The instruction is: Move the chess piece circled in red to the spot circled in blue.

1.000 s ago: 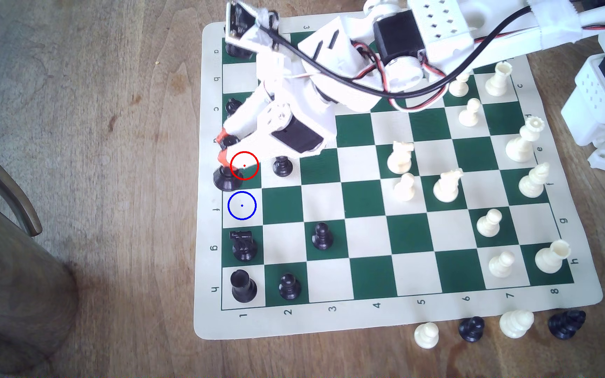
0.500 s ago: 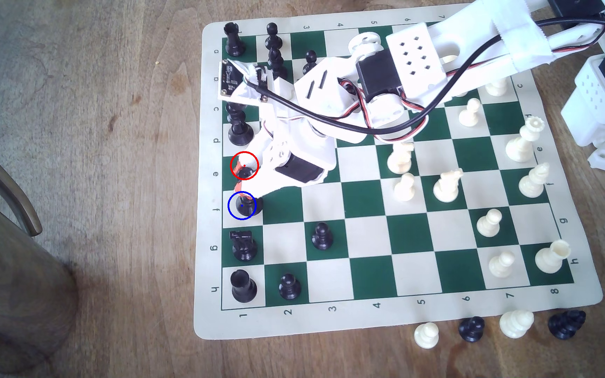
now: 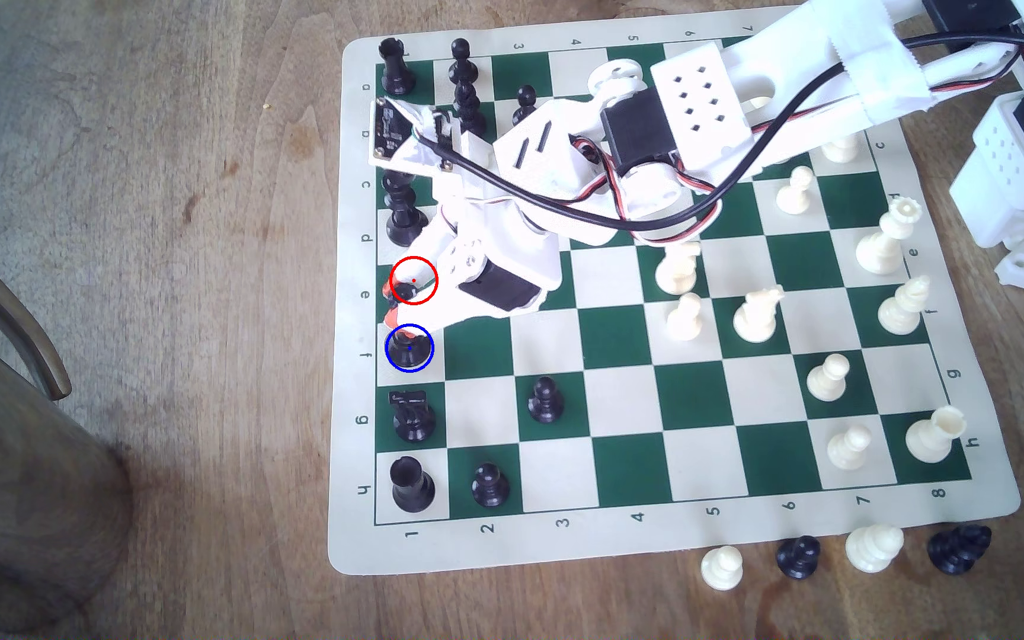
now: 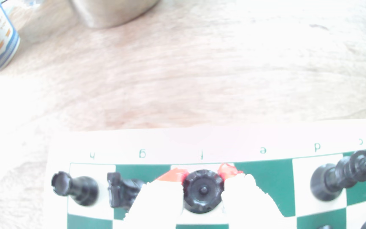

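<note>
Black queen (image 4: pixel 203 190) seemingly upright on blue-ringed square (image 3: pixel 409 366), gripper (image 4: pixel 203 174) flanking.

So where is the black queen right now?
In the exterior view the black queen stands on the blue-ringed cream square at the board's left edge, held between the pincer fingers, next to the black knight.
</note>
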